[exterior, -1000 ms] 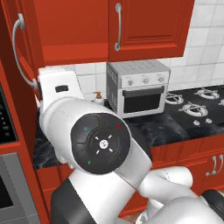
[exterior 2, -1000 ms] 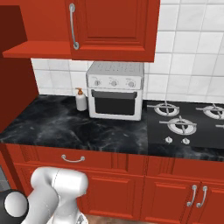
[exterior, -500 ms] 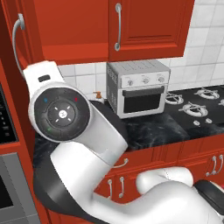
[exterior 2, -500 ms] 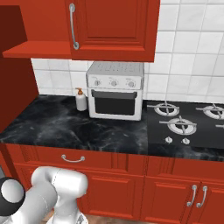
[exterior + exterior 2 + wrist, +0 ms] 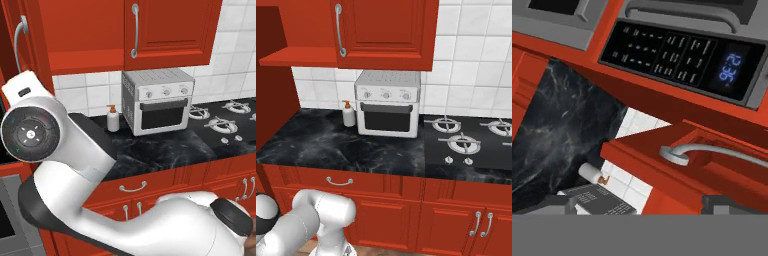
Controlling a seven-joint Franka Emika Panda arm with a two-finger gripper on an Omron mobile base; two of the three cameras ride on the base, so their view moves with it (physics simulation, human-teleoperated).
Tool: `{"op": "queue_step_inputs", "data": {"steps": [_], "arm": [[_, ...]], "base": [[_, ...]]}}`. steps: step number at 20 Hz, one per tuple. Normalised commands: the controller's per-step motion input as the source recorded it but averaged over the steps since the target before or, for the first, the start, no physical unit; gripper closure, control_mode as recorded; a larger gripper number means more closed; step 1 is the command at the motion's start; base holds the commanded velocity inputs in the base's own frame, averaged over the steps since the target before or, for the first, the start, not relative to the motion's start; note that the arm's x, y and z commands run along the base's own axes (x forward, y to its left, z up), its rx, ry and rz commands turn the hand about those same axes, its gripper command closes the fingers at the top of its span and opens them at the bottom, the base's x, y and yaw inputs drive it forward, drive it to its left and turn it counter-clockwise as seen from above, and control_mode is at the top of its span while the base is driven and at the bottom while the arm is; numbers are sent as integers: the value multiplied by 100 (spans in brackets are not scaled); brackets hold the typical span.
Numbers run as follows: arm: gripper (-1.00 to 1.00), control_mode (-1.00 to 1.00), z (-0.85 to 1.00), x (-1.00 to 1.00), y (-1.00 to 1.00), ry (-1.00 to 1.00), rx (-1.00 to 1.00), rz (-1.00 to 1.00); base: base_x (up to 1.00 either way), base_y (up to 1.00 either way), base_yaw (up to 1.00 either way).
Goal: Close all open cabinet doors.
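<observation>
One of the cabinet doors (image 5: pixel 31 47) stands swung open at the left, its curved silver handle (image 5: pixel 19 39) facing me. The neighbouring cabinet door (image 5: pixel 165 30) is shut, and so it looks in the right base view (image 5: pixel 388 30). My white hand (image 5: pixel 24 86) is raised just below the open door's handle. In the hand view, which is rolled, my gripper (image 5: pixel 643 206) is open, its fingertips (image 5: pixel 558 203) wide apart with nothing between them. The open door's edge and its handle (image 5: pixel 712 149) lie just ahead of them.
A silver toaster oven (image 5: pixel 159 100) and a soap bottle (image 5: pixel 113 118) stand on the black marble counter (image 5: pixel 165 145). A gas hob (image 5: pixel 225 117) is at the right. A wall oven's control panel (image 5: pixel 687 55) is close to my hand. Red drawers (image 5: pixel 336 181) run below.
My arm has swung left and upward, carrying the hand from in front of the counter to just under the open door's handle. The jaws stayed open. The cabinet doors have not moved.
</observation>
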Motion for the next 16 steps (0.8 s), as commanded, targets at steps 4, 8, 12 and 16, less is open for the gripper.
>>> {"op": "queue_step_inputs", "data": {"steps": [4, 8, 12, 16], "arm": [[-100, -100, 0, 12, 33, -9, -19, 0], [-100, -100, -2, 17, 10, -6, -17, 0], [-100, -100, -7, 15, 0, -9, -11, 0], [-100, -100, -8, 2, 0, -11, -1, 0]], "base": [[0, 0, 0], [0, 0, 0], [0, 0, 0], [0, 0, 0]]}}
